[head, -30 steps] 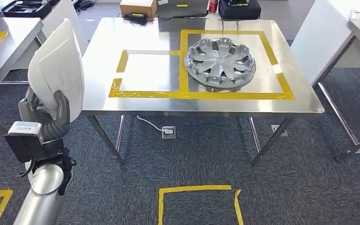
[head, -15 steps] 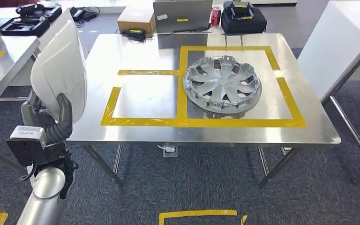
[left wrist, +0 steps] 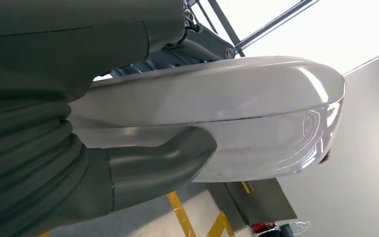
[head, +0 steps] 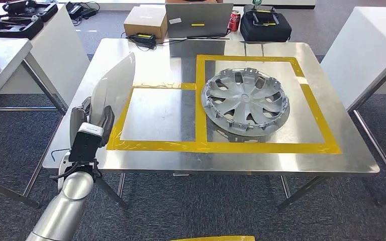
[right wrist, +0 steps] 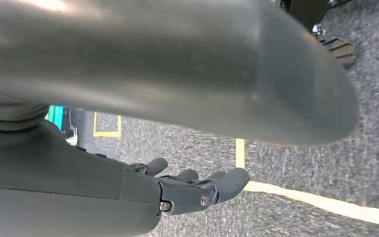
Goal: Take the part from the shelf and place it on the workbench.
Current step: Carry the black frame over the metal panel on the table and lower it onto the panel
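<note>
A white, glossy curved part (head: 113, 84) stands on edge above the left rim of the steel workbench (head: 156, 163). My left hand (head: 93, 118) grips its lower end. In the left wrist view the thumb (left wrist: 164, 165) presses on the part (left wrist: 227, 113) from one side. Just to the right of the part lies a small yellow-taped rectangle (head: 157, 114). A silver hubcap (head: 246, 102) lies in the larger taped square beside it. My right hand (right wrist: 193, 189) hangs over the carpet with its fingers apart and nothing in them.
At the bench's far edge stand a cardboard box (head: 146, 22), a grey case (head: 199, 20), a red can (head: 234, 21) and a black bag (head: 265, 25). Another steel table (head: 0, 60) is at the left, and a white one (head: 367, 50) at the right.
The camera has come closer to the workbench. The part has swung from beside the table, face on, to edge-on above the bench's left rim, still in my left hand.
</note>
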`<control>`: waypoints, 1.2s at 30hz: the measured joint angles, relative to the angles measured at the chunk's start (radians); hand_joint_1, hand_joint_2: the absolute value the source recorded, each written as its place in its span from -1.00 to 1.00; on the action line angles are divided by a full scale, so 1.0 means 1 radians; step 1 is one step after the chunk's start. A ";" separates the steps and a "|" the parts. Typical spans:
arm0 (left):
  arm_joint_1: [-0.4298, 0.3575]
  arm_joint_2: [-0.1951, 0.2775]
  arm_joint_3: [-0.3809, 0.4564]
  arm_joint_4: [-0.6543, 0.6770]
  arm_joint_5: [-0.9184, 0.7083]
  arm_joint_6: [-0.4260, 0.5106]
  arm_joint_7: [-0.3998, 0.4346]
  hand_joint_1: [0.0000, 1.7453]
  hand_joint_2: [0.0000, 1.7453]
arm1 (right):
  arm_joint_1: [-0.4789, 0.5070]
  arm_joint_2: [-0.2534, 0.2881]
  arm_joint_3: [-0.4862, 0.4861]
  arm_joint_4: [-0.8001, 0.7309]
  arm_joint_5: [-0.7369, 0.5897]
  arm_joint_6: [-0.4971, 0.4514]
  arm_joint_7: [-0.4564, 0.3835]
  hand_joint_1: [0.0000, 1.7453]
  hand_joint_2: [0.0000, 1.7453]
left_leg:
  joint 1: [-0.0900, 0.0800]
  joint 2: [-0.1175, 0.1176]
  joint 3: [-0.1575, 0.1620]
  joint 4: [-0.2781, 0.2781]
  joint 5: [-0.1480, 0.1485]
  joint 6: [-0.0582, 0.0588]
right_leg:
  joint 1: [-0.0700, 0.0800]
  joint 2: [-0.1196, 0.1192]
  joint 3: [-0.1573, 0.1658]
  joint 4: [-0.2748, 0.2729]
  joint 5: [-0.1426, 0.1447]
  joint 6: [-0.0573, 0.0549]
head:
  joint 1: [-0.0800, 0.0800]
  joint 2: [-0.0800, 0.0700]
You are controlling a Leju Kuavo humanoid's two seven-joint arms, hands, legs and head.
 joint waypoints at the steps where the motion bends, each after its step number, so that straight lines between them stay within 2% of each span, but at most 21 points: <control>1: -0.011 -0.005 -0.010 0.017 -0.002 -0.003 0.001 1.00 1.00 | -0.001 0.000 0.000 0.000 0.000 0.000 0.000 -1.00 -1.00 | -0.001 0.000 0.002 0.000 -0.003 0.005 | -0.001 -0.002 -0.037 0.061 -0.027 0.005 | 0.002 0.000; 3: -0.027 -0.011 -0.027 0.053 -0.004 -0.014 0.003 1.00 1.00 | 0.000 0.001 0.000 0.000 0.000 0.000 0.003 -1.00 -1.00 | -0.002 0.001 0.005 0.000 -0.010 0.010 | -0.003 -0.003 -0.119 0.181 -0.062 0.009 | 0.004 0.000; 4: -0.034 -0.013 -0.033 0.069 -0.004 -0.018 0.004 1.00 1.00 | 0.001 0.001 -0.001 0.000 0.000 0.000 0.004 -1.00 -1.00 | -0.003 0.000 0.008 0.000 -0.014 0.011 | -0.004 -0.003 -0.146 0.204 -0.051 0.010 | 0.004 0.000; 5: -0.041 -0.015 -0.039 0.084 -0.003 -0.020 0.003 1.00 1.00 | 0.002 0.001 -0.002 0.000 -0.001 0.000 0.006 -1.00 -1.00 | -0.003 0.000 0.013 0.000 -0.017 0.011 | -0.004 -0.004 -0.153 0.189 -0.021 0.008 | 0.004 0.000; 7: -0.056 -0.020 -0.050 0.111 -0.002 -0.020 0.001 1.00 1.00 | 0.003 0.001 -0.003 0.000 -0.001 0.000 0.008 -1.00 -1.00 | -0.003 0.000 0.023 0.000 -0.024 0.008 | -0.003 -0.012 -0.122 0.065 0.073 0.001 | 0.004 0.000; 9: -0.070 -0.022 -0.057 0.131 0.000 -0.018 -0.002 1.00 1.00 | 0.002 0.001 -0.003 0.000 0.000 0.002 0.008 -1.00 -1.00 | -0.006 0.001 0.029 0.000 -0.029 0.000 | 0.002 -0.022 -0.091 -0.039 0.131 -0.009 | 0.004 0.000; 11: -0.075 -0.023 -0.062 0.144 0.003 -0.016 -0.002 1.00 1.00 | 0.002 0.002 -0.003 0.000 0.003 0.004 0.008 -1.00 -1.00 | -0.008 0.002 0.030 -0.003 -0.029 -0.011 | 0.006 -0.021 -0.089 -0.058 0.137 -0.016 | 0.004 0.000; 14: -0.076 -0.022 -0.066 0.151 0.007 -0.013 0.000 1.00 1.00 | 0.003 0.003 -0.003 0.000 0.009 0.004 0.009 -1.00 -1.00 | -0.009 0.005 0.024 0.014 -0.044 -0.028 | -0.002 -0.013 -0.080 -0.068 0.147 -0.029 | 0.002 0.000; 15: -0.078 -0.021 -0.068 0.153 0.009 -0.012 0.002 1.00 1.00 | 0.003 0.004 -0.003 0.000 0.012 0.005 0.009 -1.00 -1.00 | -0.009 0.005 0.010 0.047 -0.065 -0.033 | -0.006 -0.011 -0.076 -0.072 0.149 -0.033 | 0.000 0.000; 17: -0.077 -0.019 -0.073 0.156 0.012 -0.009 0.005 1.00 1.00 | 0.003 0.004 -0.003 0.000 0.016 0.006 0.010 -1.00 -1.00 | -0.004 0.005 -0.042 0.161 -0.121 -0.042 | -0.008 -0.008 -0.074 -0.073 0.150 -0.037 | -0.002 0.000; 18: -0.074 -0.018 -0.075 0.157 0.013 -0.008 0.006 1.00 1.00 | 0.004 0.004 -0.003 0.000 0.017 0.006 0.010 -1.00 -1.00 | -0.002 0.005 -0.070 0.216 -0.139 -0.045 | -0.008 -0.006 -0.073 -0.073 0.149 -0.038 | -0.002 0.000; 19: -0.071 -0.017 -0.078 0.158 0.014 -0.008 0.008 1.00 1.00 | 0.004 0.004 -0.003 0.000 0.017 0.007 0.011 -1.00 -1.00 | 0.000 0.005 -0.088 0.247 -0.142 -0.047 | -0.008 -0.003 -0.072 -0.073 0.148 -0.038 | -0.002 0.000; 20: -0.069 -0.016 -0.080 0.159 0.015 -0.007 0.010 1.00 1.00 | 0.004 0.004 -0.003 0.000 0.017 0.008 0.012 -1.00 -1.00 | 0.001 0.005 -0.089 0.243 -0.127 -0.048 | -0.009 0.000 -0.071 -0.072 0.146 -0.037 | -0.002 0.000; 21: -0.069 -0.014 -0.082 0.159 0.015 -0.006 0.010 1.00 1.00 | 0.004 0.004 -0.003 0.000 0.018 0.008 0.013 -1.00 -1.00 | 0.003 0.005 -0.071 0.202 -0.095 -0.048 | -0.010 0.003 -0.069 -0.072 0.144 -0.036 | -0.002 0.000; 22: -0.069 -0.013 -0.083 0.159 0.015 -0.005 0.011 1.00 1.00 | 0.004 0.004 -0.003 0.000 0.018 0.008 0.013 -1.00 -1.00 | 0.004 0.005 -0.041 0.137 -0.059 -0.047 | -0.011 0.006 -0.066 -0.071 0.141 -0.032 | -0.002 0.000; 24: -0.072 -0.010 -0.085 0.159 0.015 -0.003 0.012 1.00 1.00 | 0.004 0.004 -0.003 0.000 0.019 0.008 0.013 -1.00 -1.00 | 0.003 0.003 0.016 0.025 -0.022 -0.042 | -0.009 0.010 -0.064 -0.069 0.135 -0.023 | -0.002 0.000; 26: -0.072 -0.009 -0.087 0.159 0.015 -0.003 0.014 1.00 1.00 | 0.004 0.004 -0.003 0.000 0.019 0.008 0.014 -1.00 -1.00 | 0.002 0.000 0.033 -0.010 -0.023 -0.035 | -0.005 0.013 -0.067 -0.067 0.133 -0.018 | 0.000 0.000; 29: -0.071 -0.007 -0.090 0.159 0.015 -0.002 0.015 1.00 1.00 | 0.004 0.004 -0.003 0.000 0.020 0.008 0.014 -1.00 -1.00 | 0.001 -0.004 0.031 -0.015 -0.022 -0.029 | -0.004 0.012 -0.063 -0.074 0.135 -0.029 | 0.003 0.000; 31: -0.071 -0.007 -0.092 0.160 0.010 0.000 0.015 1.00 1.00 | 0.003 0.004 -0.003 0.000 0.023 0.008 0.013 -1.00 -1.00 | 0.000 -0.006 0.032 -0.015 -0.023 -0.025 | -0.004 0.011 -0.059 -0.080 0.135 -0.028 | 0.003 0.000; 34: -0.071 -0.007 -0.101 0.165 -0.005 0.007 0.015 1.00 1.00 | 0.002 0.004 -0.003 0.000 0.031 0.008 0.010 -1.00 -1.00 | -0.001 -0.006 0.033 -0.015 -0.024 -0.018 | -0.005 0.009 -0.056 -0.086 0.137 -0.024 | 0.003 0.000; 36: -0.071 -0.007 -0.107 0.170 -0.011 0.013 0.015 1.00 1.00 | 0.002 0.004 -0.003 0.000 0.034 0.008 0.009 -1.00 -1.00 | -0.002 -0.006 0.033 -0.015 -0.024 -0.015 | -0.006 0.008 -0.055 -0.088 0.139 -0.016 | 0.003 0.000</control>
